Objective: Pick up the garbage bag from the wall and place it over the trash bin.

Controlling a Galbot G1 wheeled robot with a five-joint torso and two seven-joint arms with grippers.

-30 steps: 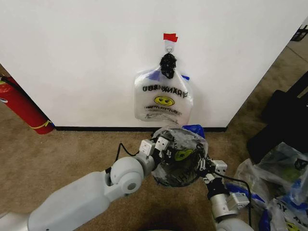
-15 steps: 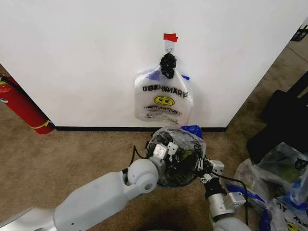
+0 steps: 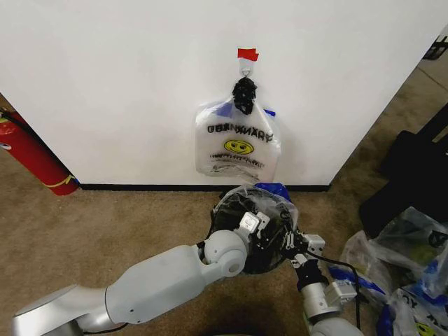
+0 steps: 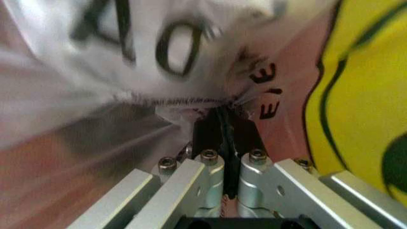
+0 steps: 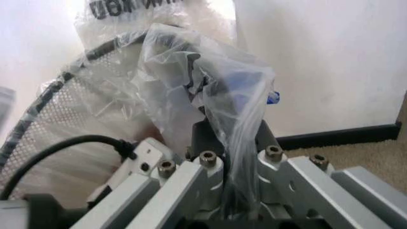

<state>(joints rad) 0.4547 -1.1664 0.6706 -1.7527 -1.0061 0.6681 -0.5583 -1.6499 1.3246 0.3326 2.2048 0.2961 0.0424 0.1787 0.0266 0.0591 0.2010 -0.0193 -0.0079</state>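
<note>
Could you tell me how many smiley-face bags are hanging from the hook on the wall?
1: the smiley-face bag hangs from the hook under the red tape.

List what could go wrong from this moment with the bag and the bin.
1. Both the left end effector and right end effector pinch the thin garbage bag; pulling apart may tear it.
2. The trash bin is light wire mesh, so tugging could tip or drag it.
3. The bag looks bunched near the rim, so it may slip off when released.
</note>
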